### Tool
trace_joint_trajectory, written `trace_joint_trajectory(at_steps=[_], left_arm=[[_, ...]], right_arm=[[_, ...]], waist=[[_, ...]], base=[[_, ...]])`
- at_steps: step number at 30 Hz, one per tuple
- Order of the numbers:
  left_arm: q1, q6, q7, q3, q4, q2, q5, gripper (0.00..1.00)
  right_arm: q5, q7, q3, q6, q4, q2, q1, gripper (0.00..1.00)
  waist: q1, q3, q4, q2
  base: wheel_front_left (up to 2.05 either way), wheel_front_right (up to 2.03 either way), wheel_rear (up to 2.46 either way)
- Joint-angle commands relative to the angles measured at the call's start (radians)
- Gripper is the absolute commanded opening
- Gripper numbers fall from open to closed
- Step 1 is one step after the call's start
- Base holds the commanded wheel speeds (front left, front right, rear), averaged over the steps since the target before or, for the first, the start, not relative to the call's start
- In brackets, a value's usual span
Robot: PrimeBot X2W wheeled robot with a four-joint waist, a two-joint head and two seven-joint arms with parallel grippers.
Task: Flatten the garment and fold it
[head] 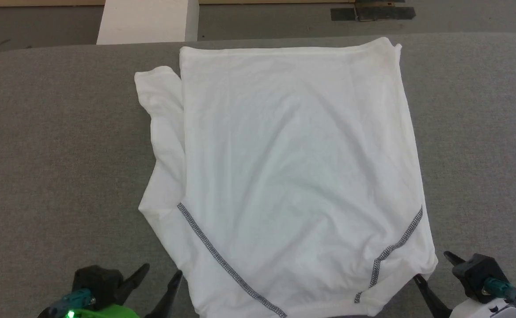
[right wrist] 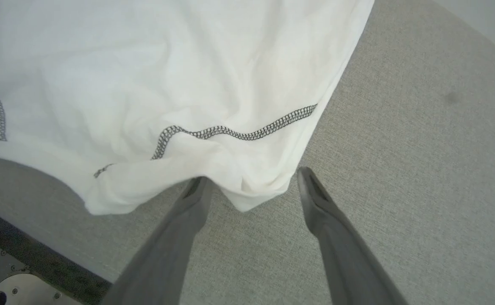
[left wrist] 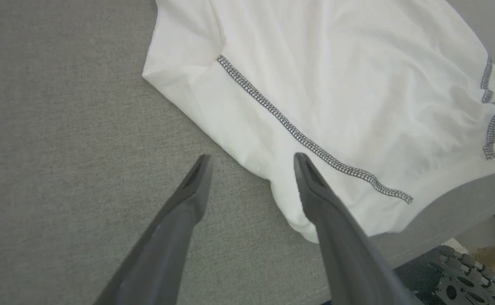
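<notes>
Lying spread across the desk (head: pixel 55 154), the garment (head: pixel 297 168) has its shoulder corners near; the left claw (head: pixel 162 270) and right claw (head: pixel 431 266) gape empty beside them, handy for regrasping.

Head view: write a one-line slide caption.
White shirt spread on grey table; left tool and right tool open at its near corners.

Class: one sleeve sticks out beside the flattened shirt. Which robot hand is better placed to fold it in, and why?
Left, probably: the sleeve juts from the left edge of the garment, and the open left hand sits at that near corner. The right hand sits across the garment.
</notes>
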Motion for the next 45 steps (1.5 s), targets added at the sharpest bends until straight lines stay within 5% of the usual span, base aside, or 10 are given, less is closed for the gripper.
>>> trace_joint_trajectory(at_steps=[1,9,14,21,25,30,37,45], left_arm=[[0.022,0.02,-0.025,0.023,-0.031,0.008,-0.012,1.0],[0.037,0.058,-0.177,0.113,-0.123,-0.036,-0.007,1.0],[0.019,0.068,-0.296,0.162,-0.109,-0.103,0.01,1.0],[0.004,0.01,-0.361,0.237,-0.02,-0.235,0.047,1.0],[0.028,-0.034,-0.363,0.333,0.039,-0.368,0.157,1.0],[0.059,-0.105,-0.363,0.387,0.095,-0.428,0.229,1.0],[-0.035,-0.163,-0.342,0.433,0.119,-0.383,0.265,1.0],[-0.377,-0.236,-0.097,0.463,0.09,-0.232,0.248,1.0]], right_arm=[[0.017,0.014,-0.009,-0.002,-0.027,-0.008,0.02,1.0],[0.067,0.02,-0.098,-0.002,-0.132,0.044,0.026,1.0],[0.035,-0.055,-0.162,-0.002,-0.152,0.133,-0.018,1.0],[-0.042,-0.356,-0.243,-0.002,-0.095,0.32,-0.08,1.0],[-0.073,-0.507,-0.255,-0.002,-0.009,0.358,-0.079,1.0],[-0.043,-0.56,-0.248,-0.002,0.062,0.36,-0.085,1.0],[-0.047,-0.576,-0.238,-0.002,0.089,0.36,-0.112,1.0],[-0.043,-0.571,-0.2,-0.002,0.079,0.36,-0.166,1.0]], waist=[[0.0001,0.001,0.0,-0.0001],[0.0001,0.015,-0.01,-0.0001],[0.0001,0.021,-0.018,-0.0001],[0.0001,0.021,-0.011,-0.0001],[0.0001,0.022,-0.007,-0.0001],[0.0001,0.023,-0.006,-0.0001],[0.0001,0.045,0.006,-0.0001],[0.0001,0.148,0.014,-0.0001]], base=[[0.0,0.0,0.0],[0.0,0.0,0.0],[0.0,0.0,0.0],[0.0,0.0,0.0],[0.0,0.0,0.0],[0.0,0.0,0.0],[0.0,0.0,0.0],[0.0,0.0,0.0]])
